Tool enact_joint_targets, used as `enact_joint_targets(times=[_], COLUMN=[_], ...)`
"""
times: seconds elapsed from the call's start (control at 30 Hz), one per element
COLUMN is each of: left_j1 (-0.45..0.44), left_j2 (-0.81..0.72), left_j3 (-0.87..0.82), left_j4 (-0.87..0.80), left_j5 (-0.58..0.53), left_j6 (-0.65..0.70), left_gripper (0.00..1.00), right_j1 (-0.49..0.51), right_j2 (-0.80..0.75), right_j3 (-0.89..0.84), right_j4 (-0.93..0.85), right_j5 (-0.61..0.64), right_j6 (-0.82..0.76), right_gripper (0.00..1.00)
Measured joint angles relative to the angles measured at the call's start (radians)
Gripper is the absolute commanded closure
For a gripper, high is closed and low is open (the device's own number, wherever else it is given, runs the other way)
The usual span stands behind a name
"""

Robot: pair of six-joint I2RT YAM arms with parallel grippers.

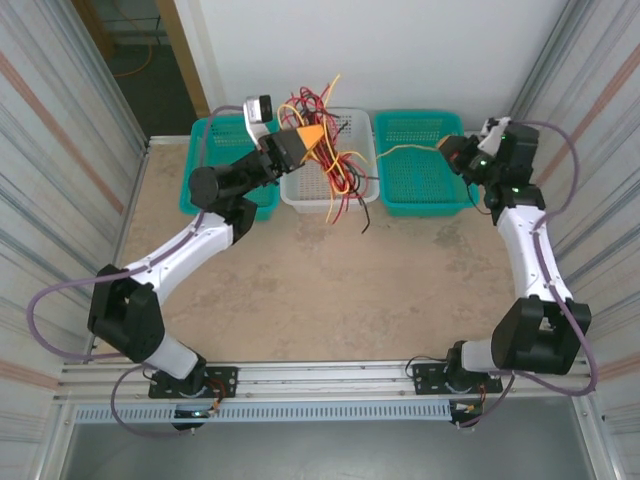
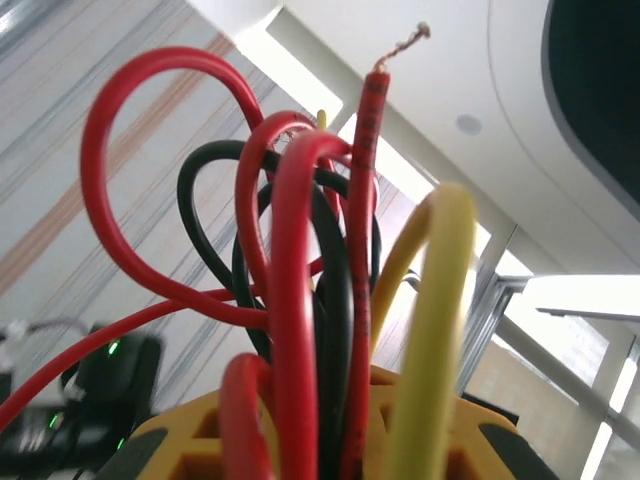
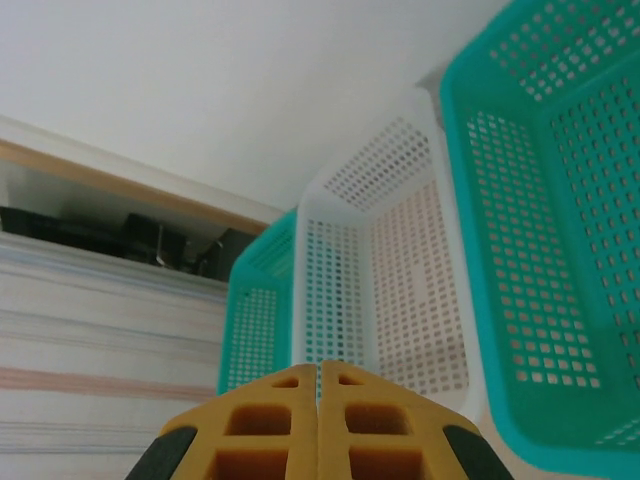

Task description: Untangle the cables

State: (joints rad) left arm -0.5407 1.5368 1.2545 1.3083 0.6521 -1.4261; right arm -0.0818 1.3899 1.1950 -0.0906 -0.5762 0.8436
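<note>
Now cables (image 2: 295, 300) pinched in left gripper (image 1: 312, 138); right gripper (image 3: 319, 420) closed on a yellow cable.

Tangled cables (image 1: 325, 150): thin red, black and yellow wires, bunched and raised over the white basket (image 1: 300, 194), loops upright, ends drooping. One yellow strand (image 1: 405, 149) stretches rightward. One red tip (image 2: 378, 75) shows frayed bare copper.

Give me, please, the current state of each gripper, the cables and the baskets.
cables, tangled in one bunch, lifted, ends trailing over the white basket rim.
left gripper, shut on the cables above the white basket.
right gripper, shut, jaws together, yellow cable pinched between them.
yellow cable, stretched from the bunch towards the right gripper, gripped there.
white basket, upright.
left green basket, upright.
right green basket, upright.
</note>
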Motion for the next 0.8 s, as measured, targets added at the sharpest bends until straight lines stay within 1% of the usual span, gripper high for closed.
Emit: enact_joint_targets(times=[0.07,0.13,0.23,0.37,0.43,0.6,0.7,0.8], left_j1=[0.027,0.079,0.17,0.271,0.306,0.393,0.412,0.429], left_j2=[-0.004,-0.04,-0.132,-0.259,-0.327,-0.507,-0.594,-0.65], left_j3=[-0.018,-0.097,-0.243,-0.362,-0.394,-0.414,-0.425,-0.451], left_j4=[-0.008,-0.053,-0.171,-0.301,-0.371,-0.518,-0.611,-0.725], left_j5=[-0.059,-0.142,-0.272,-0.407,-0.466,-0.637,-0.681,-0.674], left_j6=[0.019,0.067,0.157,0.252,0.303,0.465,0.539,0.583], left_gripper=[1.0,1.0,1.0,1.0,1.0,1.0,1.0,1.0], right_j1=[0.01,0.015,0.014,-0.009,-0.04,-0.171,-0.266,-0.34], right_j2=[0.002,0.0,-0.017,-0.081,-0.128,-0.23,-0.291,-0.335], right_j3=[-0.042,-0.089,-0.16,-0.271,-0.315,-0.327,-0.301,-0.215], right_j4=[0.019,0.04,0.058,0.067,0.058,-0.027,-0.08,-0.121], right_j5=[0.012,0.032,0.049,0.035,0.031,0.111,0.111,0.101], right_j6=[0.0,0.0,0.0,0.002,0.001,-0.003,0.001,0.008], right_gripper=[1.0,1.0,1.0,1.0,1.0,1.0,1.0,1.0])
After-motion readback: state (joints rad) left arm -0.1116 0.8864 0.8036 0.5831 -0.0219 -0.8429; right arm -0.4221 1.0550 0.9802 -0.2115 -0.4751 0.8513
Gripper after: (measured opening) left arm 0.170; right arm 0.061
